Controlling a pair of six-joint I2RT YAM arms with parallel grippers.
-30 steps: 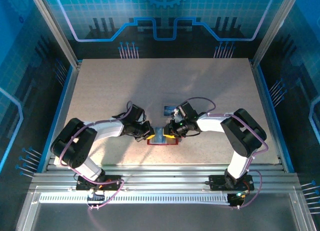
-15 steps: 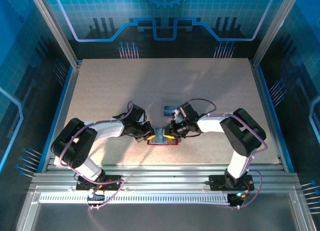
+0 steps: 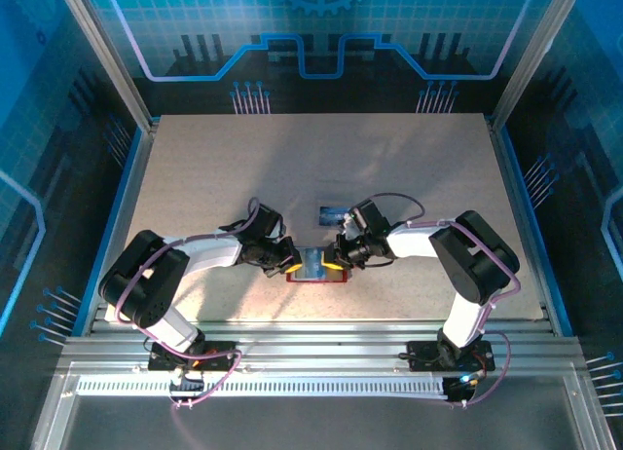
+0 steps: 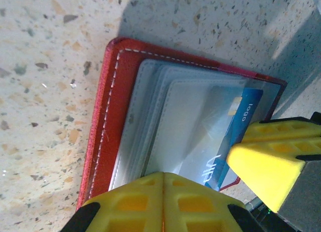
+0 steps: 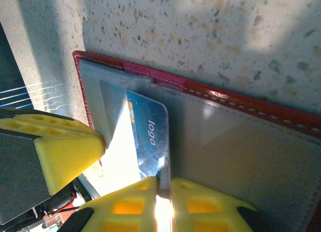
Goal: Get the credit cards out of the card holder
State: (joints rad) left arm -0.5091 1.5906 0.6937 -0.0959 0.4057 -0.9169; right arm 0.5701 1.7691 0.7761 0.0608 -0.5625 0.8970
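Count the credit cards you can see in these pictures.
2: a blue card in the open card holder, and a second card lying on the table just behind it. Others may be hidden in the pockets.

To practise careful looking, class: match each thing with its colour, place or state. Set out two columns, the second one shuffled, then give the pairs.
Things:
1. card holder
2. logo card
3. loose card

Descriptions:
a. lying by itself, away from the other two
b. red, lying open
c. blue, in a clear plastic pocket

Pairs: 1-b; 2-c; 3-a
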